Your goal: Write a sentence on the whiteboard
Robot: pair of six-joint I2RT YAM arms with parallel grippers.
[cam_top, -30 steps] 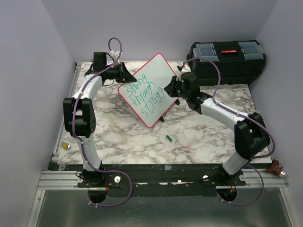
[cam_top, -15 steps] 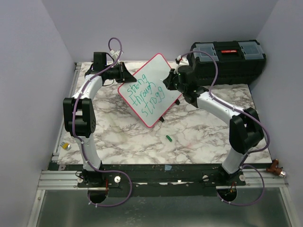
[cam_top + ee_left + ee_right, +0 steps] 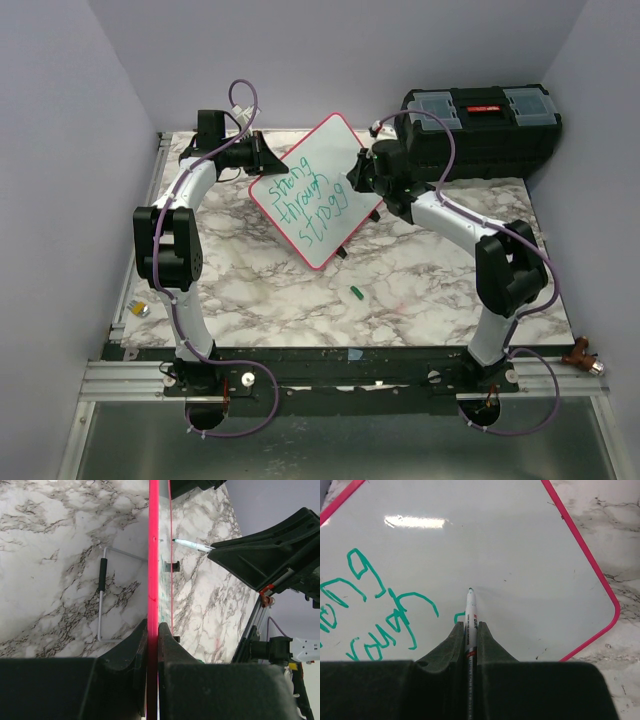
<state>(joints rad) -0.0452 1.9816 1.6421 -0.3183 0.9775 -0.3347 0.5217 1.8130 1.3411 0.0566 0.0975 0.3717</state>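
The whiteboard point(image 3: 312, 188), white with a pink-red frame, stands tilted on one corner at the table's middle back. Green words point(image 3: 308, 202) in three lines read roughly "strong through strugg". My left gripper point(image 3: 262, 158) is shut on the board's upper left edge; the left wrist view shows the frame point(image 3: 153, 580) edge-on between its jaws. My right gripper point(image 3: 357, 180) is shut on a white marker point(image 3: 471, 615), whose tip touches or nearly touches the board point(image 3: 495, 545) just right of the last green letters point(image 3: 380, 605). The marker also shows in the left wrist view point(image 3: 192, 545).
A black toolbox point(image 3: 482, 128) stands at the back right, close behind the right arm. A green marker cap point(image 3: 356, 293) lies on the marble table point(image 3: 420, 290) in front of the board. A small yellow-and-silver object point(image 3: 140, 309) sits at the left edge.
My right arm has swung its elbow and wrist back towards the toolbox, and the gripper has moved a little sideways at the board's right side. The board and left arm have not moved.
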